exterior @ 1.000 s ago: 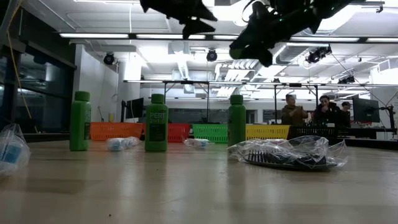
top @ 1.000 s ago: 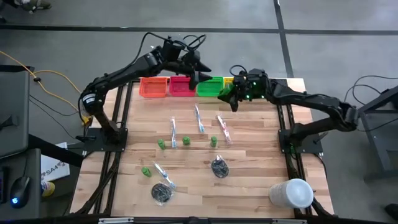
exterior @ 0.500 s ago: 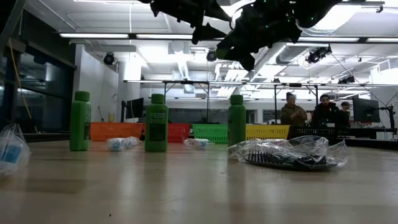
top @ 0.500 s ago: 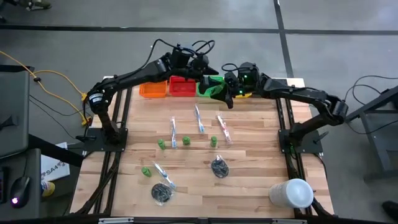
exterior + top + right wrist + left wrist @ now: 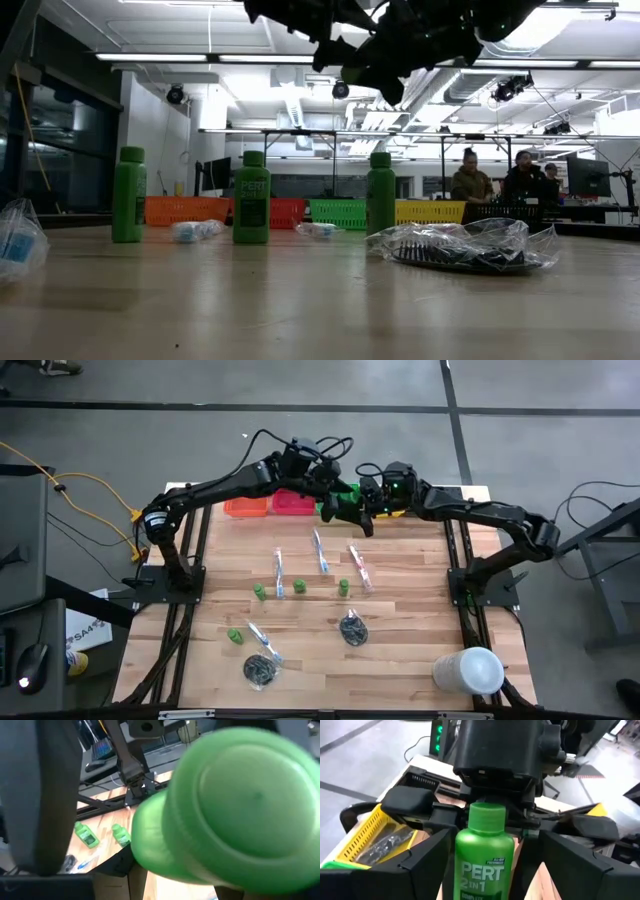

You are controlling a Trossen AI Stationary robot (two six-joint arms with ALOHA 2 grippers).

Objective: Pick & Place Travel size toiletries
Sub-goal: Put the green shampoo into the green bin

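Gripping a green Pert bottle (image 5: 482, 855), right gripper (image 5: 352, 510) meets left gripper (image 5: 330, 488) over the green bin (image 5: 345, 492). Left wrist view shows left fingers (image 5: 427, 857) spread around it, untouching; high view hides that.

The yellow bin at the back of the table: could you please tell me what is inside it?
In the left wrist view, the yellow bin holds dark items in clear wrap. The left gripper's finger covers the rest of it.

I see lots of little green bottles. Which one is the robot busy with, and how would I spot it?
Look to the row of coloured bins at the far edge of the wooden table, where the two arms meet. The green bottle hangs there in the right gripper. Unlike the other green bottles, it is off the table.
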